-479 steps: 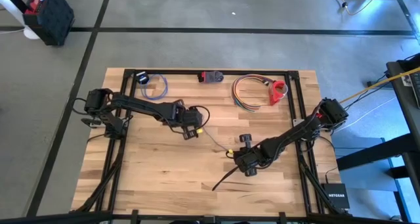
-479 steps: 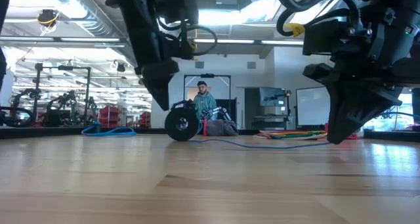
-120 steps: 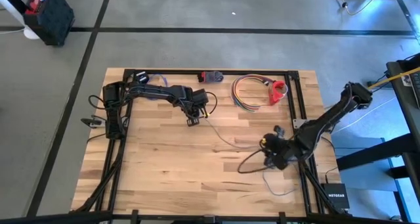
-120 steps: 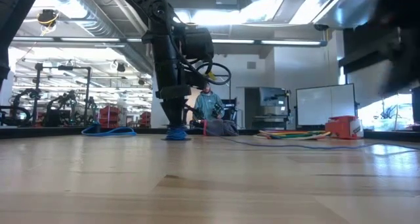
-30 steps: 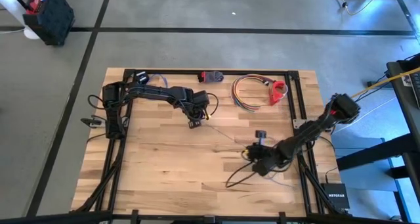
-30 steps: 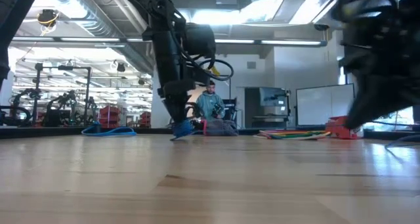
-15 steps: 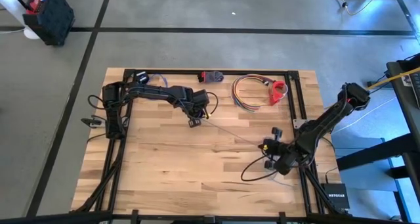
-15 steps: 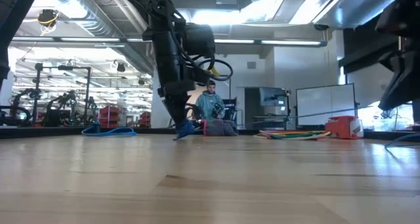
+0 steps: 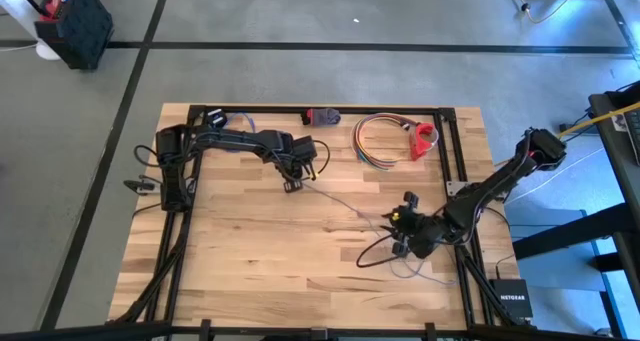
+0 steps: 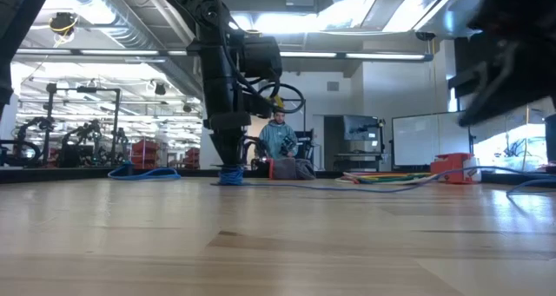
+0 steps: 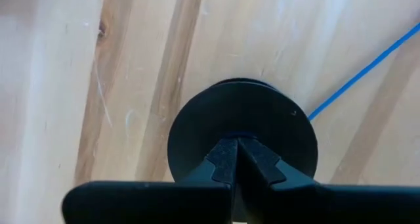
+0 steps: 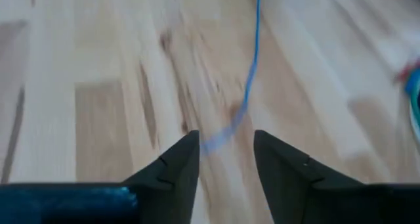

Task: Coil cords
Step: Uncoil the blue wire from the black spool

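The left gripper (image 9: 292,184) stays low near the far-middle of the table (image 9: 250,271), where it was a second ago, its jaws clenched tight together over the small black disc (image 11: 243,135) at the end of the wire (image 9: 335,203). In the left wrist view the disc lies flat on the wood just past the fingertips, with the thin cord leaving it at one side.

The right gripper (image 9: 402,231) has shifted. Half a second ago it hung closer to the table's right edge; now it sits slightly further in toward the middle, beside the loose bends of wire lying near that edge. Its jaws, shut a second ago, are now parted, and the right wrist view shows the cord running along the wood and passing between the two fingers (image 12: 176,165). That view is smeared, so whether the cord touches either finger cannot be told.

From the disc the wire runs in a fairly straight line across the table toward the right gripper, then falls into loose loops by the right edge.
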Controlling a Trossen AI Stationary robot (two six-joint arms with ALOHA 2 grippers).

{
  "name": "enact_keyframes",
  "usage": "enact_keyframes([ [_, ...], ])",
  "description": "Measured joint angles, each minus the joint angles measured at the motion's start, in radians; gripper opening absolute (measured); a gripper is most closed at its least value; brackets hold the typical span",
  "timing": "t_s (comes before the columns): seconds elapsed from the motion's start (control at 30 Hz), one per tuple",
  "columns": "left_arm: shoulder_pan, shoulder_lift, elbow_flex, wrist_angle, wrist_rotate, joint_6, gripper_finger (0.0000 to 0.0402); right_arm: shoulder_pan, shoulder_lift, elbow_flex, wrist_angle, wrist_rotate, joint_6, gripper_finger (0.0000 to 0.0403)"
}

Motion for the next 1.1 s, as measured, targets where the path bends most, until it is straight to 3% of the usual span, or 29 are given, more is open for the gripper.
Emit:
enact_keyframes([
  [0.23,-0.014,-0.068,-0.001,-0.019,0.015,0.026,0.0004,-0.131,0.020,0.001,0.210,-0.010,-0.283,0.0162],
  [0.4,-0.014,-0.090,0.000,-0.021,0.015,0.049,0.0004,-0.231,0.079,0.001,0.330,-0.073,-0.406,0.0163],
  [0.8,-0.001,-0.089,-0.007,-0.055,0.013,0.093,0.0004,-0.404,0.274,0.002,0.682,-0.224,-0.594,0.0163],
  [1.1,0.009,-0.089,-0.081,0.025,0.012,0.098,0.0004,-0.494,0.367,0.002,0.854,-0.290,-0.619,0.0163],
])
